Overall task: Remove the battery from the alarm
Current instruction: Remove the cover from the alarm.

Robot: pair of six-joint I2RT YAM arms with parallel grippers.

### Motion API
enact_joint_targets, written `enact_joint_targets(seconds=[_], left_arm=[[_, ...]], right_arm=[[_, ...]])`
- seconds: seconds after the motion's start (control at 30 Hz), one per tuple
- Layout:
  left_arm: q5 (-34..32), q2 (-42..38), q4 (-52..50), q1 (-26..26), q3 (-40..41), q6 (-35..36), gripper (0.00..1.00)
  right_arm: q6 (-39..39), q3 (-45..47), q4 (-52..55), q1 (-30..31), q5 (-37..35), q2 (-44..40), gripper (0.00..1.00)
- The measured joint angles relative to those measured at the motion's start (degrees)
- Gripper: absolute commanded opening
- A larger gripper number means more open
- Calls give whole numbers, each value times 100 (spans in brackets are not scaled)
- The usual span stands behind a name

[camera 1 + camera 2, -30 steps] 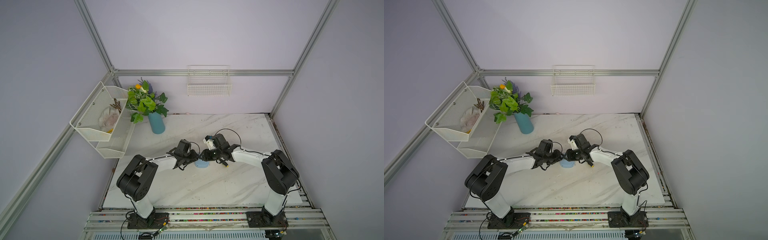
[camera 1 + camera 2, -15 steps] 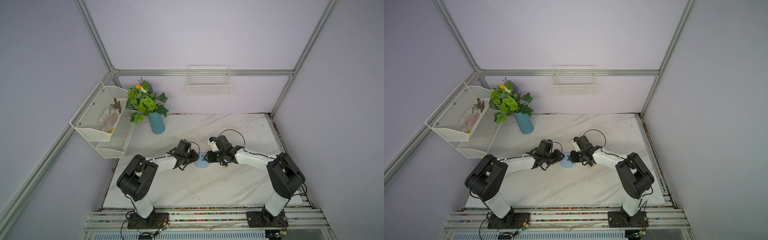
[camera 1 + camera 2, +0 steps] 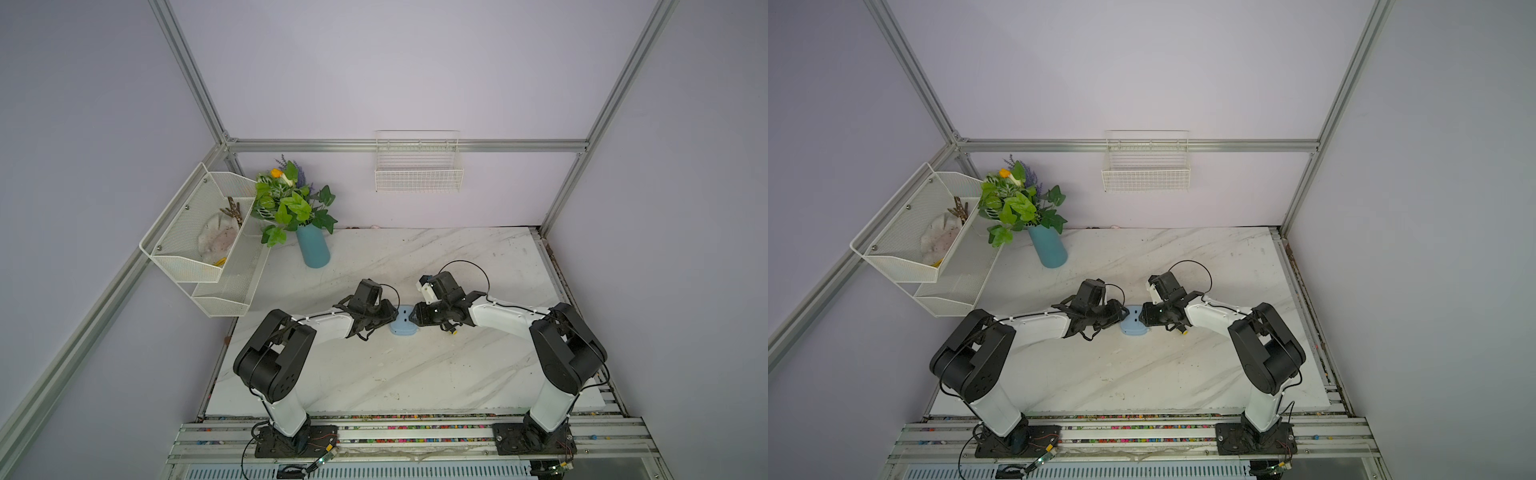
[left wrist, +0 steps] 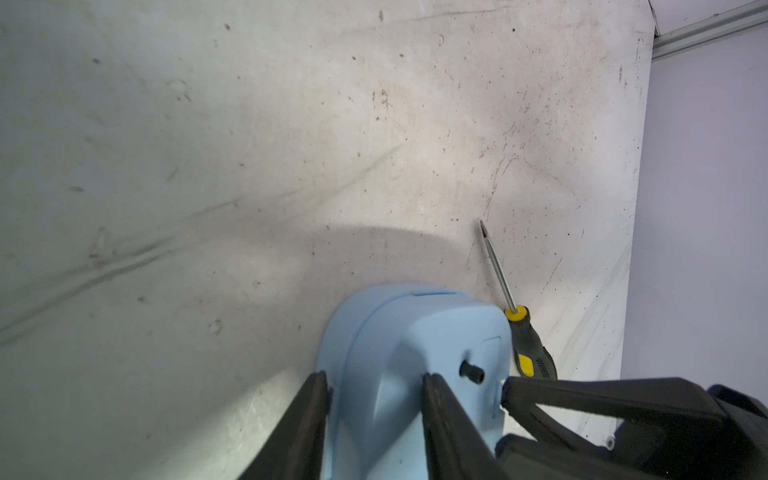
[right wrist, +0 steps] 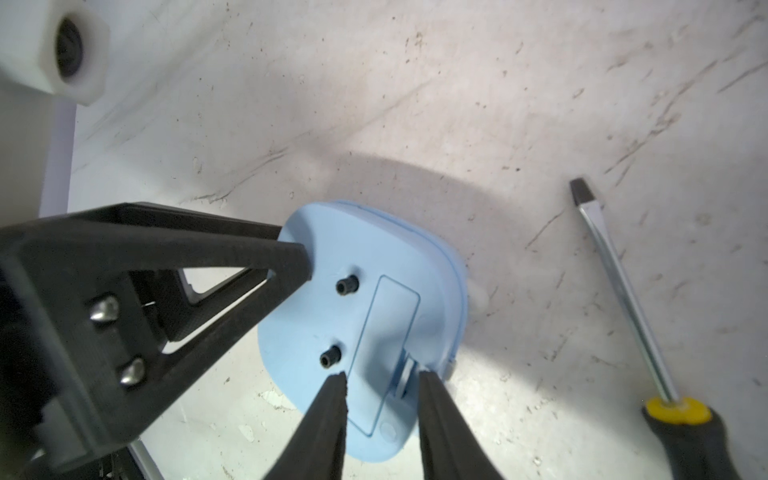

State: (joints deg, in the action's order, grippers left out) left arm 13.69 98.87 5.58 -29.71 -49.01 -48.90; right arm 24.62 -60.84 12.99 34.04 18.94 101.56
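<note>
The left arm (image 3: 328, 324) and right arm (image 3: 507, 318) are stretched low over the worktop (image 3: 374, 374), forearms angled inward. The left pincer (image 4: 374, 376) is clamped on the edge of the alarm (image 4: 395, 332). Facing it, just beside, the right pincer (image 5: 382, 376) is held at the alarm's back, jaws partly apart.

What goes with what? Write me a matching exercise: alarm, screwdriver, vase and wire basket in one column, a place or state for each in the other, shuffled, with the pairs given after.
Column A
1. alarm
2. screwdriver
3. vase
4. wire basket

Column B
a. hangs on the back wall
b. lies flat on the table, next to the blue case
c. blue back with the shut battery cover facing up
d. stands upright near the back of the table, holding leafy stems

Pairs: 1-c, 2-b, 3-d, 4-a
</note>
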Motion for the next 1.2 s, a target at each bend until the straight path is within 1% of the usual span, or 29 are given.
enact_joint_targets(seconds=[0.47, 0.87, 1.2], left_arm=[[-20, 31, 59, -26, 0, -28, 41], [-44, 46, 94, -31, 0, -63, 41], [-90, 55, 129, -31, 0, -68, 41]], right_arm=[[42, -76, -55, -17, 170, 83, 36], [44, -164, 20, -22, 170, 133, 36], [234, -72, -264, -70, 328, 133, 34]])
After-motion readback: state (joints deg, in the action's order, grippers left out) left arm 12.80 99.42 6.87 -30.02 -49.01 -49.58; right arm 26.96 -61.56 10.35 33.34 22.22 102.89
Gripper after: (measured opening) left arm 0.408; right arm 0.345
